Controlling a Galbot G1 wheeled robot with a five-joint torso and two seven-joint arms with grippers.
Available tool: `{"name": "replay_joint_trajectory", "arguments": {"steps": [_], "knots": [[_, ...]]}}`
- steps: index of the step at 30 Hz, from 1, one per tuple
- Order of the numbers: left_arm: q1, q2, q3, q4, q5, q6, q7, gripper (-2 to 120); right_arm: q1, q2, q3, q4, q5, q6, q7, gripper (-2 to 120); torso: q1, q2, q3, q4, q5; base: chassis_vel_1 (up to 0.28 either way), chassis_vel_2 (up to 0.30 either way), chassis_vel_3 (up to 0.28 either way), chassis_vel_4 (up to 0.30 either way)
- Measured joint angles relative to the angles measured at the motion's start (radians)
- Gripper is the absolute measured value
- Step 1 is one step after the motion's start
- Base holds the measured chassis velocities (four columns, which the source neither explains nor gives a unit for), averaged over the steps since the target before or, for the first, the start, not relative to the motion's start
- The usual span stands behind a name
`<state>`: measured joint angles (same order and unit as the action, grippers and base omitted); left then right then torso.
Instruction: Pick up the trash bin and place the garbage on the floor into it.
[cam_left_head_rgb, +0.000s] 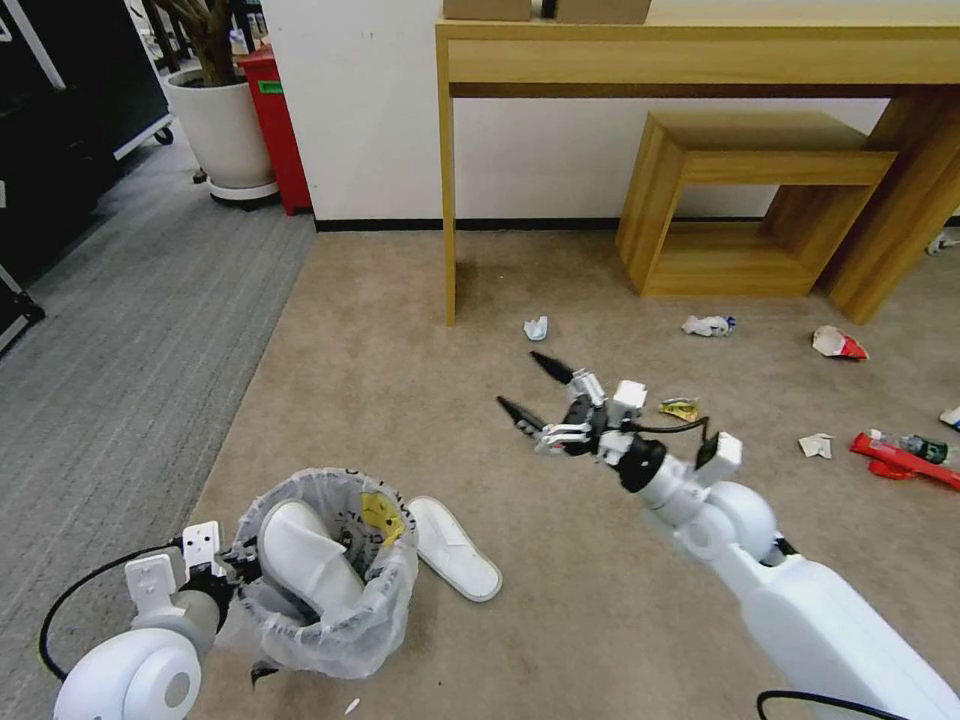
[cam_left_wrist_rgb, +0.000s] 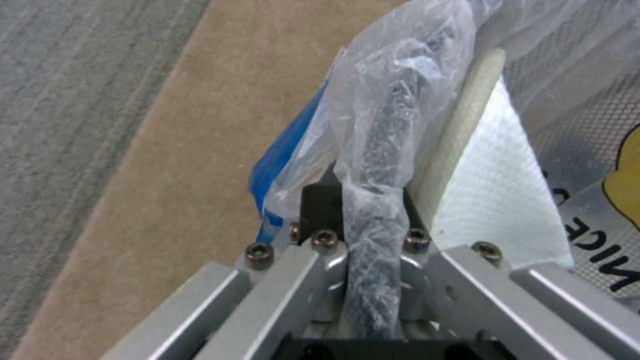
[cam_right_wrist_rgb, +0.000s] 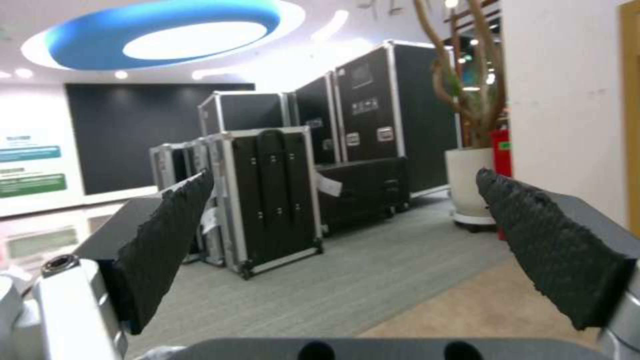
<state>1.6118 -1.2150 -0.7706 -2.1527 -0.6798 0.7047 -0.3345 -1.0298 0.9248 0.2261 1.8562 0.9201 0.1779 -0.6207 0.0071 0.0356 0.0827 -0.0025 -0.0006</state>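
The trash bin (cam_left_head_rgb: 330, 620), lined with a crinkly plastic bag, hangs at the lower left of the head view. My left gripper (cam_left_head_rgb: 232, 572) is shut on its rim (cam_left_wrist_rgb: 390, 125); in the left wrist view the jaws (cam_left_wrist_rgb: 373, 200) pinch the bag-covered edge. Inside lies a white slipper (cam_left_head_rgb: 305, 560) (cam_left_wrist_rgb: 497, 200). A second slipper (cam_left_head_rgb: 456, 549) lies on the floor (cam_left_head_rgb: 400, 330) beside the bin. My right gripper (cam_left_head_rgb: 520, 381) (cam_right_wrist_rgb: 345, 175) hovers open and empty above the carpet. Garbage lies beyond it: crumpled paper (cam_left_head_rgb: 537, 327), a yellow wrapper (cam_left_head_rgb: 680, 409), a paper cup (cam_left_head_rgb: 838, 344), a red packet (cam_left_head_rgb: 895, 460).
A wooden desk (cam_left_head_rgb: 446, 180) and a low wooden box stool (cam_left_head_rgb: 740, 200) stand against the wall. A potted plant (cam_left_head_rgb: 222, 130) and red cabinet (cam_left_head_rgb: 275, 130) stand at the back left. Grey ribbed carpet (cam_left_head_rgb: 120, 340) runs along the left. Black flight cases (cam_right_wrist_rgb: 280, 195) stand beyond it.
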Motion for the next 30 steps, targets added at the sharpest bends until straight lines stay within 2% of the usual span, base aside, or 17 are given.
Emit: {"name": "replay_joint_trajectory", "arguments": {"steps": [8, 13, 16, 23, 27, 30], "knots": [[0.032, 0.002, -0.034, 0.003, 0.004, -0.011, 0.0, 1, -0.073, -0.006, 0.064, 0.015, -0.002, -0.023, 0.059, 100, 0.0, 0.0, 0.0, 0.0, 0.0001, 0.0, 0.0, 0.0, 0.0], [0.046, -0.002, -0.044, -0.008, 0.004, -0.015, 0.001, 1, -0.103, -0.012, 0.066, 0.005, -0.021, -0.085, 0.111, 100, 0.0, 0.0, 0.0, 0.0, 0.0, 0.0, 0.0, 0.0, 0.0], [0.051, -0.01, -0.046, -0.016, 0.007, -0.018, 0.002, 1, -0.111, -0.01, 0.034, -0.016, -0.019, -0.191, 0.159, 100, 0.0, 0.0, 0.0, 0.0, -0.0002, 0.0, 0.0, 0.0, 0.0], [0.05, -0.025, -0.043, -0.021, 0.014, -0.021, 0.003, 1, -0.09, 0.002, -0.036, -0.063, -0.088, -0.292, 0.246, 100, 0.0, 0.0, 0.0, -0.0001, -0.0001, 0.0, 0.0, 0.0, 0.0], [0.047, -0.038, -0.039, -0.024, 0.021, -0.023, 0.005, 1, -0.046, 0.032, -0.125, -0.106, -0.181, -0.388, 0.34, 100, 0.0, 0.0, 0.0, 0.0, -0.0001, 0.0, 0.0, 0.0, 0.0], [0.048, -0.042, -0.039, -0.028, 0.024, -0.023, 0.005, 1, -0.024, 0.046, -0.167, -0.126, -0.217, -0.421, 0.377, 100, 0.0, 0.0, 0.0, 0.0001, -0.0001, 0.0, 0.0, 0.0, 0.0]]}}
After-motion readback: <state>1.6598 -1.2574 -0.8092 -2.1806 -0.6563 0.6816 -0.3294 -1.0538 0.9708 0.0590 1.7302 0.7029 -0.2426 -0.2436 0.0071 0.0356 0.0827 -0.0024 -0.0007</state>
